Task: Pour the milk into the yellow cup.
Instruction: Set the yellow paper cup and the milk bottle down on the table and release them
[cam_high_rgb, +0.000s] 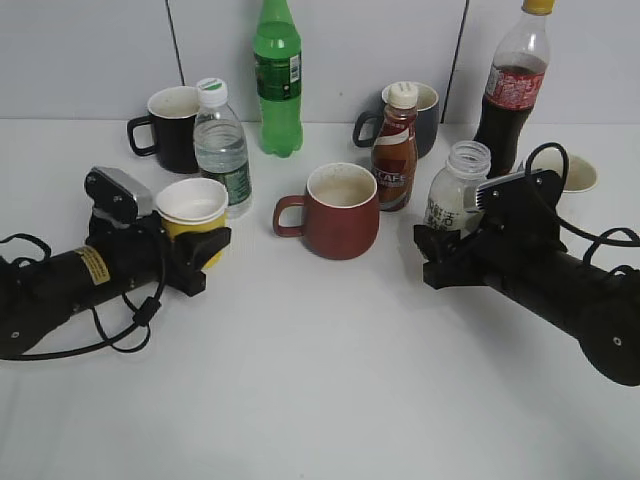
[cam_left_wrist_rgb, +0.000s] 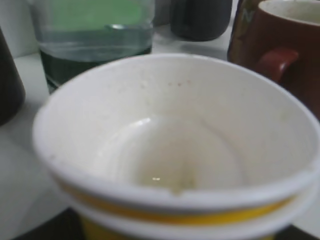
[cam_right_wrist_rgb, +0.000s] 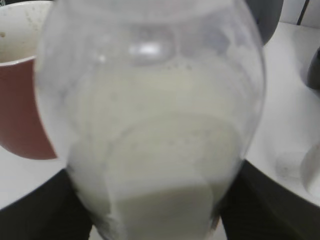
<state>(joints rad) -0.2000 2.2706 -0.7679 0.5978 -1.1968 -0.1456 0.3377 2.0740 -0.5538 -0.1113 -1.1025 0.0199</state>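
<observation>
The left gripper clasps the cup; its wrist view shows the cup nearly empty. The right gripper grips the milk.

On the surface stand five bottles, namely water, green soda, coffee, cola and milk, three handled mugs, black, red-brown and dark grey, and one yellow cup.
</observation>
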